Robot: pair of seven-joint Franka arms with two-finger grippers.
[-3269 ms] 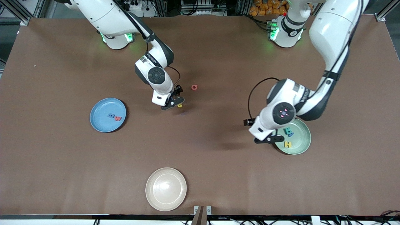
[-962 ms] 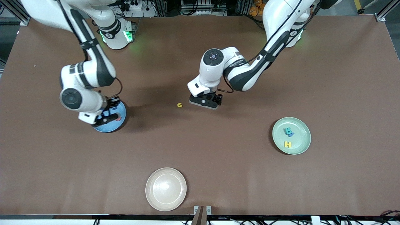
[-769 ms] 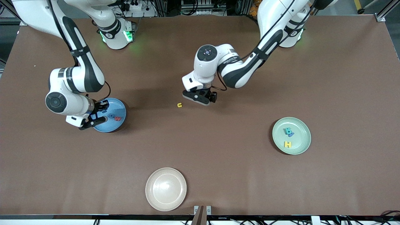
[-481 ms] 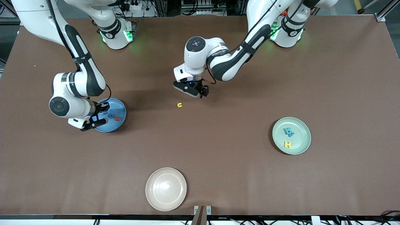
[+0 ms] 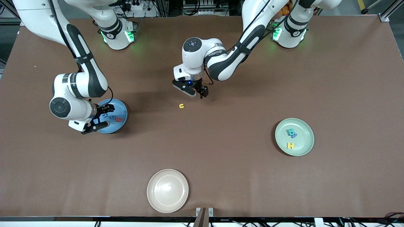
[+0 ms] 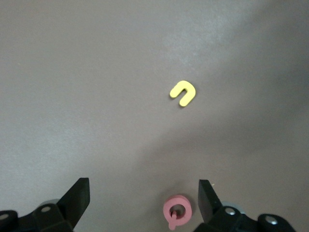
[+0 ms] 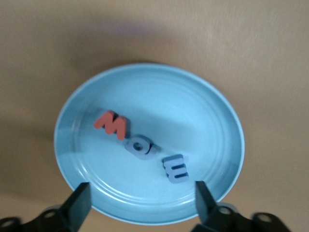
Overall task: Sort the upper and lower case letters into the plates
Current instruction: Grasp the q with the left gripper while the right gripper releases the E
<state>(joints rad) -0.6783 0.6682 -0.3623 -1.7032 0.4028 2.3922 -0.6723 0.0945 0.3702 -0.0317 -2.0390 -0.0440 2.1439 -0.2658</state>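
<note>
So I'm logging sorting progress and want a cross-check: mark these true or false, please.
1. The blue plate holds three letters. True.
2. The yellow letter lies in the mint green plate. False: it lies on the bare table.
3. The right gripper hangs open over the blue plate. True.
4. The left gripper grips the pink letter. False: it is open, and that letter lies between its fingers.
5. The cream plate holds a letter. False: none.
</note>
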